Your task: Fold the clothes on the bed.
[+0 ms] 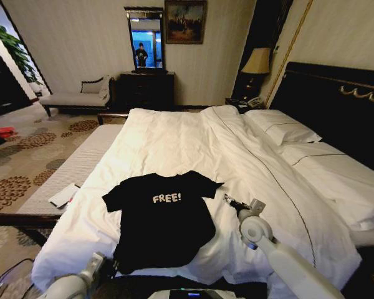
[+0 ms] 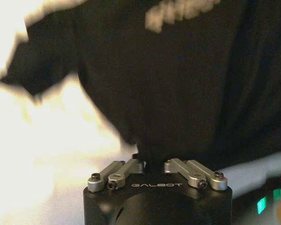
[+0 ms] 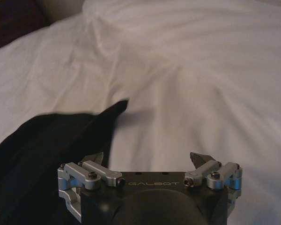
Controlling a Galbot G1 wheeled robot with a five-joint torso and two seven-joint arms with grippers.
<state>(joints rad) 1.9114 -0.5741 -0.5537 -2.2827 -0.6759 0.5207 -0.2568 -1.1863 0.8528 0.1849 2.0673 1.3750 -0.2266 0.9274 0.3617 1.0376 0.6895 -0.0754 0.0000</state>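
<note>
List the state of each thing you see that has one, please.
T-shirt: spread flat, print up, hem pinched by left gripper.
Left gripper: shut on the hem.
Right gripper: open, beside the sleeve, over the duvet.
Duvet: spread, slightly wrinkled.
Lamp: off.

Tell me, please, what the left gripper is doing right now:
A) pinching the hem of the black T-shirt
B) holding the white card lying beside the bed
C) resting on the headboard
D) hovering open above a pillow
A: in the left wrist view the left gripper has its fingers closed on the bottom edge of the black T-shirt.
</note>
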